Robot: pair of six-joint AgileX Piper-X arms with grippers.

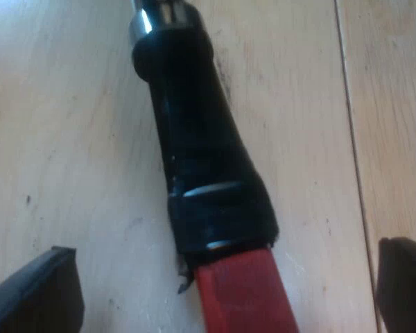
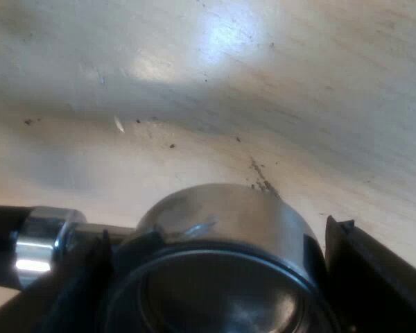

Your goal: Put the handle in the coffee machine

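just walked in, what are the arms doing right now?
Both arms are working on the holder, which is loose over the wooden table and not yet locked into anything. The right hand is closed on the holder's metal basket. The left hand is open, with its fingers spread on either side of the dark handle near its red end, not touching it.

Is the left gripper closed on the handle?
No. The left gripper has its fingers wide apart, one on each side of the handle, which is held above the wooden table.
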